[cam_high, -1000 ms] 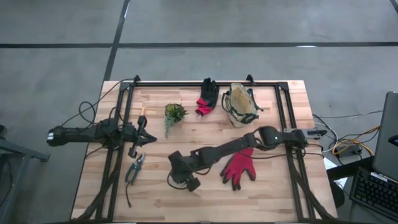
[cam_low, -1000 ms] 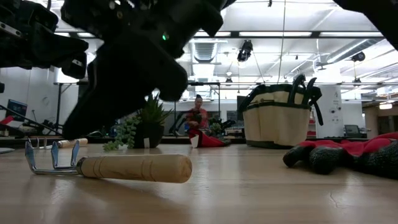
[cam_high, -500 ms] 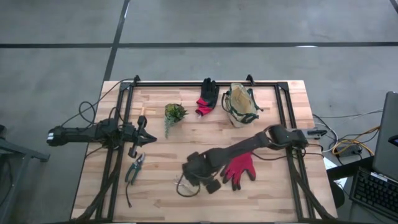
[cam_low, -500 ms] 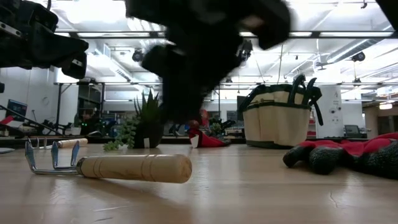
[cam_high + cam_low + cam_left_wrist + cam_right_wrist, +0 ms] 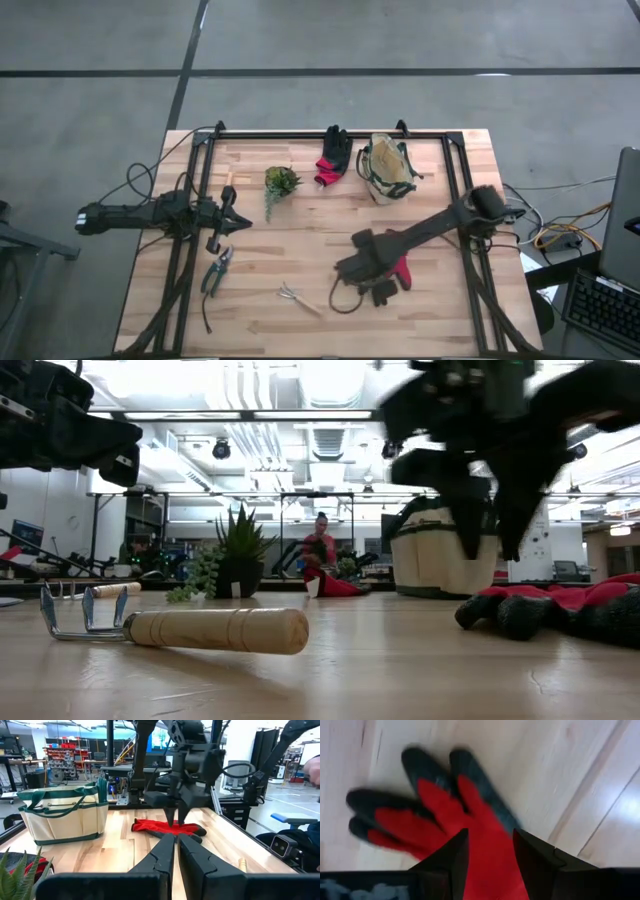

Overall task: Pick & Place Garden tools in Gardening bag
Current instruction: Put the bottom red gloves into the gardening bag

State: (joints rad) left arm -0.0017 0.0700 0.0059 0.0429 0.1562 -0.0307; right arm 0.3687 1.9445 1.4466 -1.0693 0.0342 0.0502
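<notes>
Now right gripper (image 5: 487,851) jaws apart above red glove (image 5: 445,815).

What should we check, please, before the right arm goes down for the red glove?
1. Right claw open: ok, a gap shows between its fingers in the right wrist view.
2. Claw over the red glove: ok, the glove lies straight below it.
3. Claw empty: ok, nothing shows between the fingers.
4. Hand fork clear of the glove: ok, it lies apart on the table.
5. Gardening bag ready: ok, upright near the table's far edge; whether anything is inside, cannot tell.
6. Left claw out of the way: ok, shut and parked on the left side.
</notes>
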